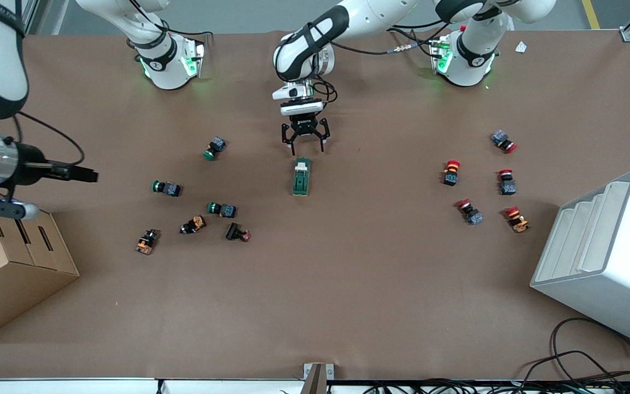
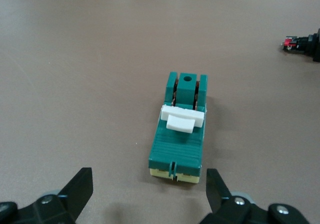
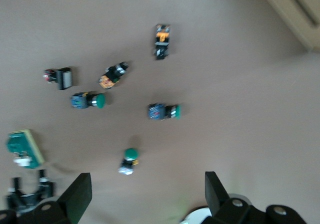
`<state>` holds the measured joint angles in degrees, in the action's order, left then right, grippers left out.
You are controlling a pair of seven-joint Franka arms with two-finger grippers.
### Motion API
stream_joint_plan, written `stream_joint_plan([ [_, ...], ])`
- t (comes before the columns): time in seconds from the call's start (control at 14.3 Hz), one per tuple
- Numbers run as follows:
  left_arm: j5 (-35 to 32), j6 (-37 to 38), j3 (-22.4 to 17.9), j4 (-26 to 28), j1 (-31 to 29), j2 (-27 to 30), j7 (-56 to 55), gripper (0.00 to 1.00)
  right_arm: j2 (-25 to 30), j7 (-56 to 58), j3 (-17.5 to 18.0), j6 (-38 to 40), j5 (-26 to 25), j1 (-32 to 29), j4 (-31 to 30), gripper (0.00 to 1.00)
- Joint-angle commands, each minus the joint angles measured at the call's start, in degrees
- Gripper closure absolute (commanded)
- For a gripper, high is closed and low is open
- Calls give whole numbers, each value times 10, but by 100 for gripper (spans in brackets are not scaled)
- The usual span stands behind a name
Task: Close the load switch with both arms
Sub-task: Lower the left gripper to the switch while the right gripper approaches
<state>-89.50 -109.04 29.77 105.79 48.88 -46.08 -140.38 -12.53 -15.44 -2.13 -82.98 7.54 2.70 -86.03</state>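
The load switch [image 1: 301,177], a dark-green block with a white lever tab [image 2: 182,120], lies on the brown table near its middle. In the left wrist view the load switch [image 2: 181,139] lies just ahead of the fingers. My left gripper [image 1: 305,140] is open and empty, low over the table at the switch's end that points to the arms' bases; in its own view [image 2: 148,191] the switch is not between the fingers. My right gripper [image 1: 82,174] is open and empty, high over the right arm's end of the table. Its own view [image 3: 147,196] shows the switch [image 3: 24,149] far off.
Several green and black push-buttons [image 1: 222,209] lie toward the right arm's end, several red ones [image 1: 469,210] toward the left arm's end. A cardboard box [image 1: 9,268] and a white stepped bin [image 1: 610,251] stand at the table's two ends.
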Motion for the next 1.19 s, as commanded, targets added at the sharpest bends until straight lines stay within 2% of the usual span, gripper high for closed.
stream_joint_plan([
  [0.0,-12,14,-8,-15,22,-17,-16,0,25,-92,0,-5,27,34,-41,0],
  [0.07,-15,15,-14,-18,31,-19,-36,0,25,-126,0,-8,27,53,-47,0],
  [0.21,-38,38,-51,-17,63,-29,-44,0,26,-206,0,-23,29,91,-62,0],
  [0.35,-81,63,-77,-17,83,-50,-48,0,39,-275,0,-65,38,133,-100,0],
  [0.63,-89,67,-78,-31,83,-51,-68,0,59,-488,0,-166,41,249,-188,0],
  [0.77,-89,67,-78,-33,85,-52,-67,0,56,-563,0,-196,55,295,-196,0],
  [0.91,-90,66,-78,-33,86,-53,-64,0,54,-586,0,-225,119,311,-196,0],
  [1.12,-109,62,-78,-35,85,-53,-67,0,54,-671,-1,-275,125,364,-207,0],
])
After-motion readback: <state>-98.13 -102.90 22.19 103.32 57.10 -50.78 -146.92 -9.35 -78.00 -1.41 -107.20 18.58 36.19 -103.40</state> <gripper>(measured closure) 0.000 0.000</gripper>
